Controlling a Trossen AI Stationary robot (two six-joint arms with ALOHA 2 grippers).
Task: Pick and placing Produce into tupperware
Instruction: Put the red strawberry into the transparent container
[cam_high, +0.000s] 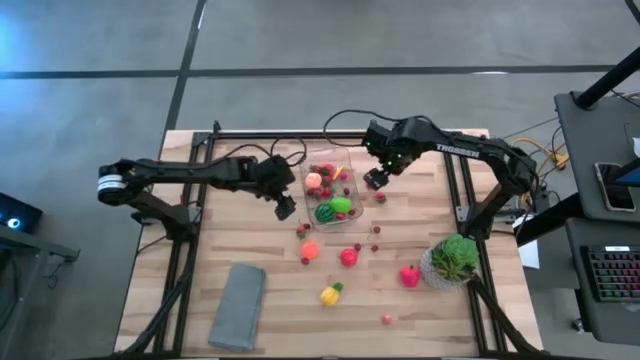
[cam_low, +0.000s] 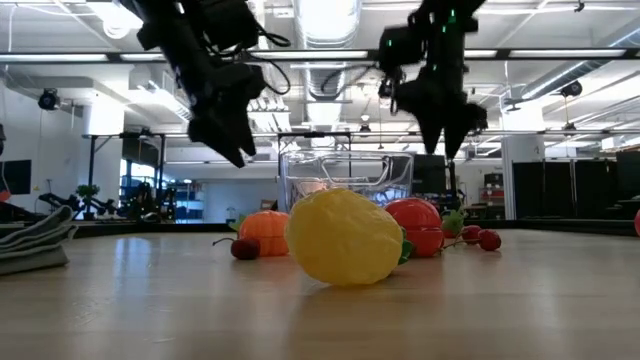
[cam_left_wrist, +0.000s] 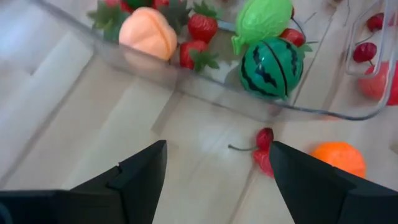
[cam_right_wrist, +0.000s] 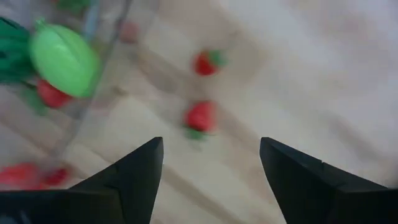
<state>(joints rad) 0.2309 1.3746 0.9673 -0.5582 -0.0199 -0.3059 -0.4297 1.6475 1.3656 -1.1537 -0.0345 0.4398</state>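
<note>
The clear tupperware (cam_high: 353, 201) stands mid-table and holds a peach (cam_left_wrist: 148, 34), strawberries, a green fruit (cam_left_wrist: 261, 18) and a small watermelon (cam_left_wrist: 270, 68). My left gripper (cam_high: 285, 207) hangs open above the table just off the tupperware's near left corner, with nothing between its fingers; a dark-red cherry (cam_left_wrist: 264, 146) and an orange fruit (cam_left_wrist: 339, 158) lie ahead of it. My right gripper (cam_high: 376, 180) hangs open at the tupperware's right side, pointing down over two small strawberries (cam_right_wrist: 200, 117) on the table. More produce lies nearer the front: orange (cam_high: 309, 250), red (cam_high: 348, 257), yellow (cam_high: 330, 294), pink-red (cam_high: 409, 276).
A bushy green plant in a white pot (cam_high: 455, 260) stands at the right. A folded grey cloth (cam_high: 238, 305) lies near the front left. Small berries are scattered around the tupperware. In the low view the yellow fruit (cam_low: 345, 238) is closest to the front edge.
</note>
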